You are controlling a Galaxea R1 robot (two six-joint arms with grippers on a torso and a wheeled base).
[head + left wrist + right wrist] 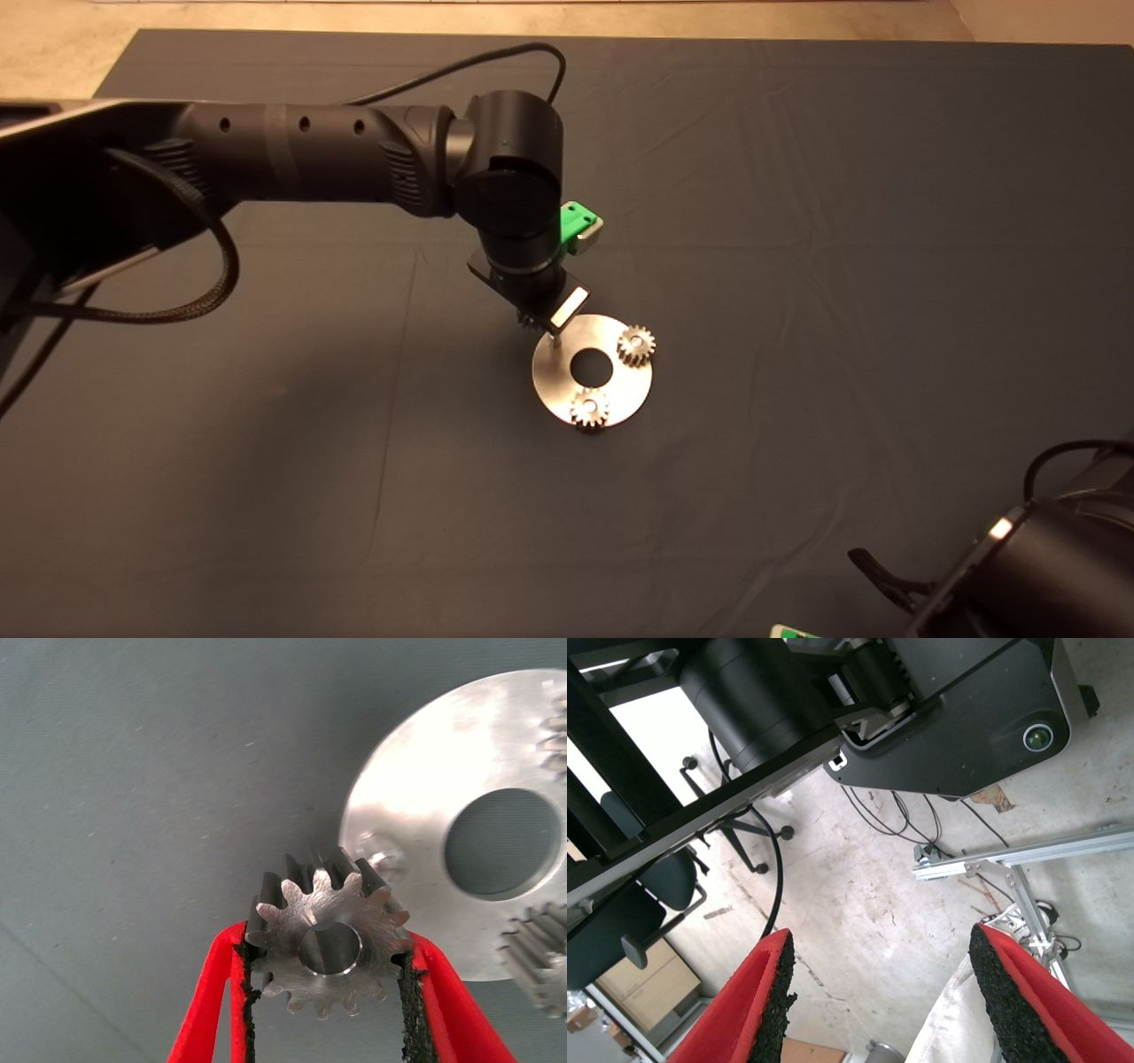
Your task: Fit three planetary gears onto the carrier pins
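Note:
A shiny round carrier disc [554, 381] with a large centre hole lies on the dark mat. Two planetary gears sit on its pins, one at the right [636, 345] and one at the front [589, 408]. My left gripper [536, 321] hovers at the disc's far-left rim, shut on the third gear [326, 943]. In the left wrist view the held gear sits just beside the one bare carrier pin [387, 859] on the disc [416, 806], not over it. My right gripper [877, 992] is parked at the lower right, open and empty.
The left arm [354, 155] reaches in from the left over the mat. The right arm's housing [1045, 567] sits at the mat's lower right corner. The right wrist view shows floor, cables, a metal frame [1028, 855] and a chair [656, 886].

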